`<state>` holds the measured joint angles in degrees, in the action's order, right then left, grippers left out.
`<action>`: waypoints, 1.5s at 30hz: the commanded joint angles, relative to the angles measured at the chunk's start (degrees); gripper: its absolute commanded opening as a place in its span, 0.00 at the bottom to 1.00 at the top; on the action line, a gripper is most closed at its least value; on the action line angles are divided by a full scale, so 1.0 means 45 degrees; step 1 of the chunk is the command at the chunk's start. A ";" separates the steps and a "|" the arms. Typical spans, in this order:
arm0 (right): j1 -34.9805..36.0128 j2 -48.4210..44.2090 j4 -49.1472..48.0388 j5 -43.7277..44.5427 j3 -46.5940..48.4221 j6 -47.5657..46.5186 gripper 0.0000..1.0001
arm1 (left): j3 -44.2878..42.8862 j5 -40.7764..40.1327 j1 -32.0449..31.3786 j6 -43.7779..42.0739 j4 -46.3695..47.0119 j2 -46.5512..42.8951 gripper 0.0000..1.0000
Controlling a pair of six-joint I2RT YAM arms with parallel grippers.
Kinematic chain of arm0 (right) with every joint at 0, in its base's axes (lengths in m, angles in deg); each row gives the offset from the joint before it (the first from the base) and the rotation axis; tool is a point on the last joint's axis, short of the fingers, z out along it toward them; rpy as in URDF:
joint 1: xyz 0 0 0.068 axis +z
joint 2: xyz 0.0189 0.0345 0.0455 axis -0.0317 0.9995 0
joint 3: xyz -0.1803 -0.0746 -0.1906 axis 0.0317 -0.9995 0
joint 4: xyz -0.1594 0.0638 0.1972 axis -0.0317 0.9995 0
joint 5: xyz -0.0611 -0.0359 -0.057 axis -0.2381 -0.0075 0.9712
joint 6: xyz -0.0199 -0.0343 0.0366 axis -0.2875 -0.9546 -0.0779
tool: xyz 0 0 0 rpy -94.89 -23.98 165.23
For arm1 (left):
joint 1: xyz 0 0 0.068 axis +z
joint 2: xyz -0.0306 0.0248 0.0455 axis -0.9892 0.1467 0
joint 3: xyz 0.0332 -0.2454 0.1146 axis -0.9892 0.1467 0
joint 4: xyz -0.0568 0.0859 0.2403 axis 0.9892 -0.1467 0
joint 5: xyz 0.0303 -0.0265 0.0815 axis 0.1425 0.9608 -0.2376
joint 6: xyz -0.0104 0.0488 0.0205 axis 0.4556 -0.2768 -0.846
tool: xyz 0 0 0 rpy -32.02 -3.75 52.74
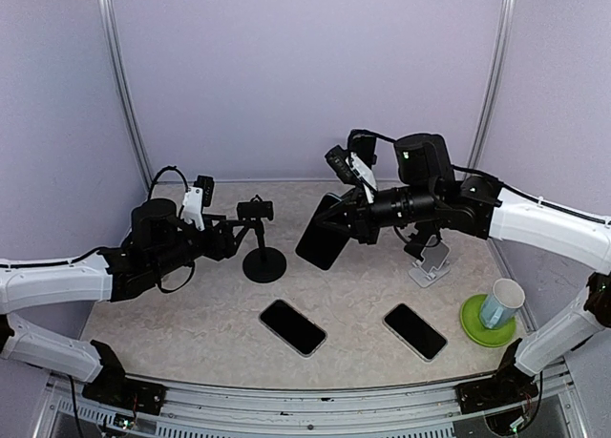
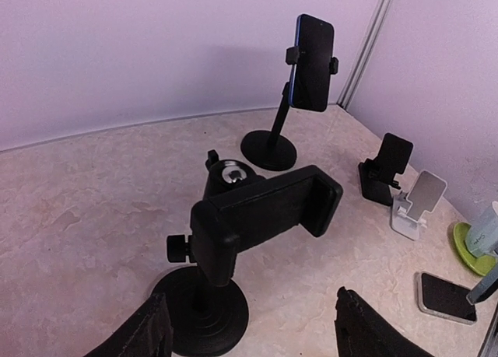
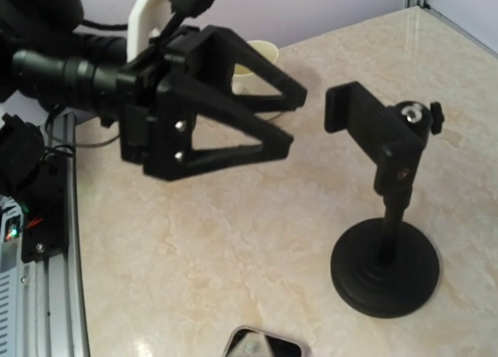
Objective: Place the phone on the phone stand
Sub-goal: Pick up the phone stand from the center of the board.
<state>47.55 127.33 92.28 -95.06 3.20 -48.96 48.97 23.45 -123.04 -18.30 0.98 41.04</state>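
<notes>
A black phone (image 1: 321, 232) hangs tilted in the air above the middle of the table. My right gripper (image 1: 355, 219) is shut on its upper right edge. Its fingers do not show in the right wrist view. The black phone stand (image 1: 263, 259) has a round base, a pole and an empty clamp (image 2: 264, 217), and it stands left of centre (image 3: 385, 217). My left gripper (image 2: 249, 296) is open just left of the stand (image 1: 232, 230). Its fingers sit level with the clamp and touch nothing. From the right wrist, the left gripper (image 3: 298, 117) points at the clamp.
A second pole stand by the back wall holds a blue-edged phone (image 2: 311, 61). A small black stand (image 2: 385, 170) and a white stand (image 1: 430, 263) sit at the right. Two phones (image 1: 292, 326) (image 1: 414, 330) lie flat near the front. A cup (image 1: 501, 302) rests on a green coaster (image 1: 482, 328).
</notes>
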 commanded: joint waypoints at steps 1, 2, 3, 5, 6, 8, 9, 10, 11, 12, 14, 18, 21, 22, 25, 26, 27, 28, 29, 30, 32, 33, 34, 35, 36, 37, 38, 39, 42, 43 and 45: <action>-0.0082 -0.0719 -0.1125 0.0107 -0.0210 0.0065 0.00 | -0.0317 0.0209 0.0385 -0.0719 0.0400 0.0303 0.68; -0.0075 -0.0757 -0.1159 0.0137 -0.0260 0.0066 0.00 | -0.0332 0.0339 0.0483 -0.0819 0.0503 0.0369 0.67; -0.0084 -0.0788 -0.1204 0.0158 -0.0293 0.0066 0.00 | -0.0336 0.0499 0.0612 -0.0924 0.0606 0.0458 0.66; -0.0078 -0.0842 -0.1212 0.0169 -0.0332 0.0066 0.00 | -0.0352 0.0955 0.0893 -0.1063 0.0800 0.0632 0.63; -0.0084 -0.0867 -0.1228 0.0169 -0.0363 0.0080 0.00 | -0.0373 0.1206 0.1049 -0.1101 0.0880 0.0708 0.61; -0.0081 -0.0944 -0.1277 0.0188 -0.0450 0.0121 0.00 | -0.0376 0.1561 0.1277 -0.1216 0.1115 0.0797 0.58; -0.0075 -0.0983 -0.1339 0.0189 -0.0517 0.0139 0.00 | -0.0359 0.1724 0.1334 -0.1257 0.1229 0.0822 0.58; -0.0077 -0.1022 -0.1359 0.0189 -0.0583 0.0160 0.00 | -0.0381 0.1895 0.1402 -0.1308 0.1386 0.0854 0.57; -0.0072 -0.1044 -0.1373 0.0189 -0.0607 0.0163 0.00 | -0.0401 0.2039 0.1435 -0.1371 0.1486 0.0880 0.56; -0.0081 -0.1076 -0.1373 0.0206 -0.0629 0.0163 0.00 | -0.0436 0.2142 0.1454 -0.1425 0.1525 0.0913 0.55; -0.0073 -0.1122 -0.1411 0.0225 -0.0701 0.0181 0.00 | -0.0616 0.2262 0.1471 -0.1552 0.1473 0.1041 0.53; -0.0079 -0.1191 -0.1428 0.0209 -0.0745 0.0193 0.00 | -0.0904 0.2775 0.1562 -0.1886 0.1397 0.1326 0.51; -0.0077 -0.1262 -0.1427 0.0208 -0.0780 0.0183 0.00 | -0.1014 0.3488 0.1849 -0.1955 0.1403 0.1569 0.54; -0.0072 -0.1291 -0.1428 0.0208 -0.0817 0.0183 0.00 | -0.1020 0.3647 0.1945 -0.1947 0.1434 0.1619 0.54; -0.0078 -0.1360 -0.1479 0.0209 -0.0922 0.0183 0.00 | -0.0991 0.4071 0.2278 -0.2003 0.1537 0.1710 0.54; -0.0075 -0.1372 -0.1491 0.0194 -0.0947 0.0183 0.00 | -0.0955 0.4252 0.2387 -0.2056 0.1634 0.1724 0.54; -0.0074 -0.1380 -0.1515 0.0180 -0.0965 0.0171 0.00 | -0.0903 0.4523 0.2537 -0.2109 0.1765 0.1726 0.55; -0.0071 -0.1381 -0.1536 0.0156 -0.0981 0.0181 0.00 | -0.0845 0.4821 0.2671 -0.2206 0.1921 0.1717 0.55; -0.0076 -0.1382 -0.1549 0.0136 -0.1003 0.0192 0.00 | -0.0786 0.5151 0.2844 -0.2274 0.2102 0.1713 0.56; -0.0072 -0.1389 -0.1580 0.0089 -0.1011 0.0184 0.00 | -0.0696 0.5656 0.3010 -0.2341 0.2322 0.1727 0.58; -0.0089 -0.1411 -0.1647 -0.0026 -0.1049 0.0183 0.00 | -0.0568 0.6963 0.3420 -0.2377 0.2866 0.1779 0.60; -0.0076 -0.1437 -0.1690 -0.0085 -0.1077 0.0199 0.00 | -0.0564 0.7628 0.3609 -0.2451 0.3060 0.1843 0.61; -0.0087 -0.1467 -0.1715 -0.0194 -0.1079 0.0202 0.00 | -0.0605 0.8337 0.3830 -0.2524 0.3155 0.1971 0.61; -0.0078 -0.1492 -0.1745 -0.0233 -0.1106 0.0202 0.00 | -0.0727 0.9070 0.4029 -0.2607 0.3088 0.2041 0.63; -0.0072 -0.1525 -0.1759 -0.0267 -0.1126 0.0202 0.00 | -0.0876 0.9762 0.4264 -0.2678 0.2978 0.2188 0.64; -0.0071 -0.1561 -0.1770 -0.0278 -0.1151 0.0193 0.00 | -0.1000 1.0512 0.4491 -0.2714 0.2930 0.2262 0.66; -0.0079 -0.1599 -0.1796 -0.0297 -0.1178 0.0184 0.00 | -0.1101 1.1119 0.4744 -0.2757 0.2921 0.2362 0.67; -0.0089 -0.1638 -0.1826 -0.0316 -0.1228 0.0183 0.00 | -0.1184 1.1598 0.4966 -0.2841 0.2898 0.2527 0.69; -0.0075 -0.1721 -0.1899 -0.0458 -0.1322 0.0200 0.00 | -0.1448 1.2750 0.5582 -0.3006 0.2862 0.2996 0.72; -0.0089 -0.1746 -0.1910 -0.0519 -0.1331 0.0202 0.00 | -0.1523 1.3186 0.5759 -0.2987 0.2957 0.3206 0.73; -0.0077 -0.1771 -0.1943 -0.0607 -0.1348 0.0183 0.00 | -0.1608 1.3902 0.5961 -0.2947 0.3295 0.3607 0.74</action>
<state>47.55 121.74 87.65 -95.86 -2.88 -48.70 43.98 74.86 -98.21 -30.41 12.83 54.68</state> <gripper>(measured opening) 0.083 0.731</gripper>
